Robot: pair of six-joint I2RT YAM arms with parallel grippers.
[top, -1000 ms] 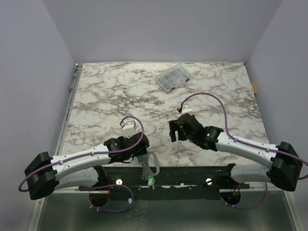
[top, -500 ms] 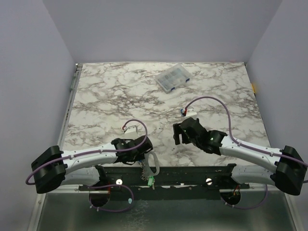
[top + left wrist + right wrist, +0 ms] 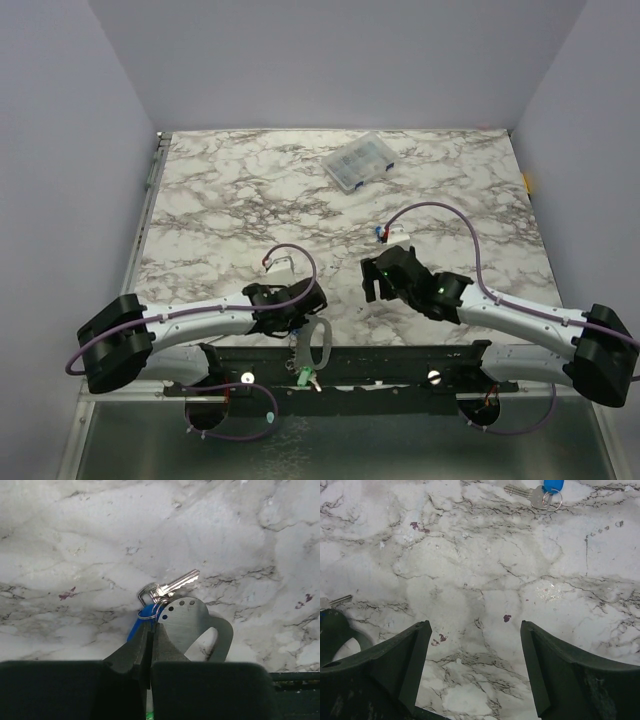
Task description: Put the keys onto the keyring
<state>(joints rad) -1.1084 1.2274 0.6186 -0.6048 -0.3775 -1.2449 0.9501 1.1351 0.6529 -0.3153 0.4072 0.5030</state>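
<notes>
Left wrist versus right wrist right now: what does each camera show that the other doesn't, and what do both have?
Only left wrist: the left gripper shut on a blue-headed key. Only right wrist: the right gripper open over bare marble, and a loose key, also blue-headed, lying flat at the top edge. Both: the marble table, the silver blade of the key in the left gripper, and the grey keyring. The dark loop at the right wrist view's left edge is the keyring.
</notes>
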